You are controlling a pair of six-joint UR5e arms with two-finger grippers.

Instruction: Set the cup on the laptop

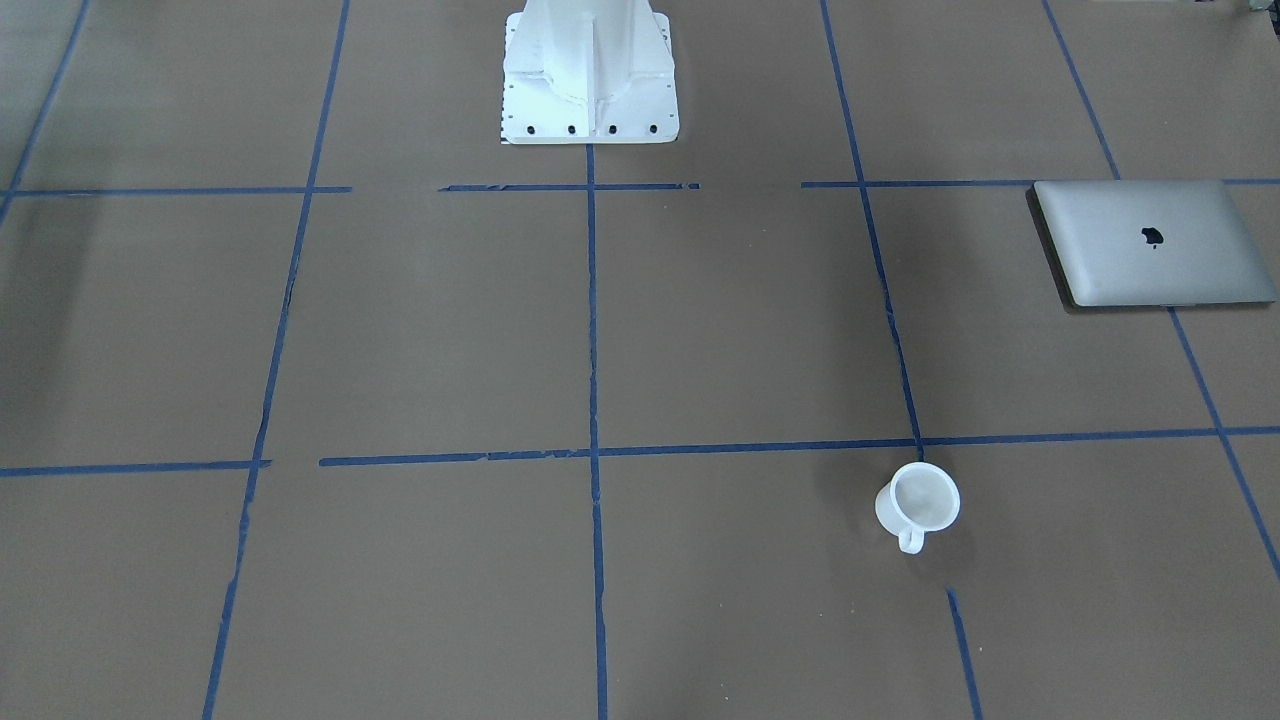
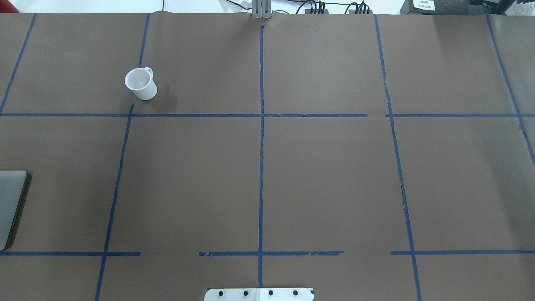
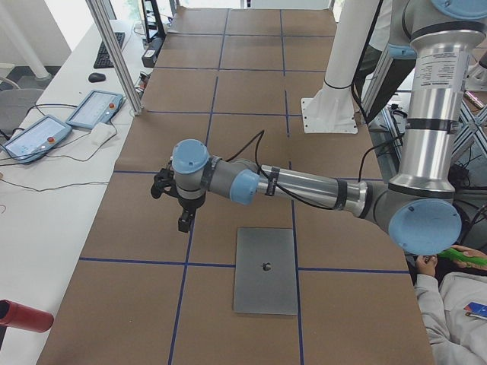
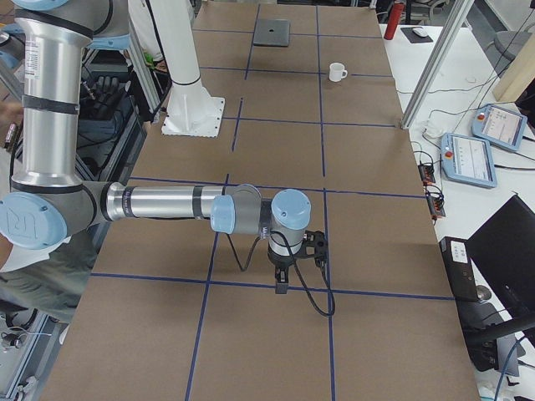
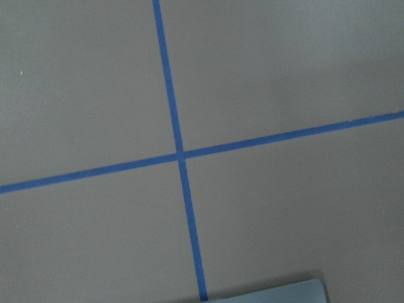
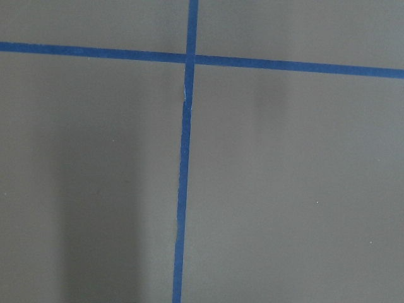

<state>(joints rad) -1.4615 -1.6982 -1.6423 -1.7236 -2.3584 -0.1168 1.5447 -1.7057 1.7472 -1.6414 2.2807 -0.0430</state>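
Observation:
The white cup (image 1: 918, 505) stands upright on the brown table, handle toward the operators' side; it also shows in the overhead view (image 2: 141, 83) and far off in the exterior right view (image 4: 337, 72). The closed silver laptop (image 1: 1155, 243) (image 4: 272, 32) lies flat at the table's left end, apart from the cup (image 2: 10, 209) (image 3: 265, 270); one corner of it shows in the left wrist view (image 5: 271, 293). My left gripper (image 3: 183, 220) hangs above the table beside the laptop; I cannot tell if it is open. My right gripper (image 4: 282, 284) hangs over the other end; I cannot tell its state.
The white robot base (image 1: 590, 80) stands at the table's robot side. Blue tape lines (image 2: 261, 146) grid the brown paper. Teach pendants (image 3: 95, 108) and an aluminium post (image 3: 114, 53) line the operators' edge. A red bottle (image 3: 23, 315) lies off the table. A person (image 3: 456, 304) sits near the left arm's base.

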